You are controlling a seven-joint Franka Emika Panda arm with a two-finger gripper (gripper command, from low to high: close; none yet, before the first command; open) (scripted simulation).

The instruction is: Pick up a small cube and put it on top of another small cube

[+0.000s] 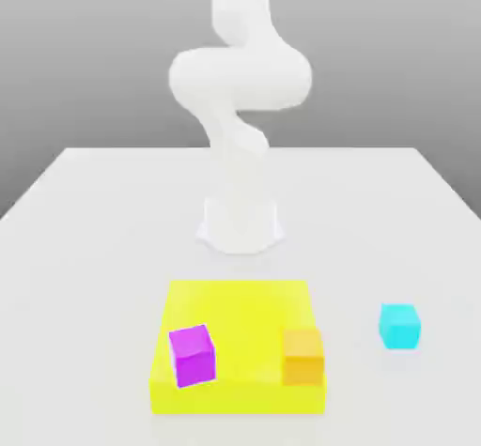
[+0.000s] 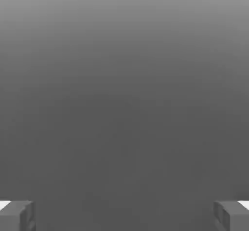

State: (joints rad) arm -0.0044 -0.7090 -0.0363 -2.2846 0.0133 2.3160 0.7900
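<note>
Three small cubes lie near the table's front. A magenta cube (image 1: 193, 354) and an orange cube (image 1: 303, 356) sit on a flat yellow slab (image 1: 240, 308), the magenta one toward the exterior view's left and slightly turned. A cyan cube (image 1: 399, 326) rests on the table to the slab's right. In the hand view my gripper (image 2: 124, 216) is open, its two grey fingertips (image 2: 17, 215) far apart with nothing between them, facing plain grey background. No cube is held.
The white arm (image 1: 237, 87) rises from its base (image 1: 240, 228) at the middle of the white table (image 1: 94, 247), behind the yellow slab. The table's edges run along the left and right of the exterior view.
</note>
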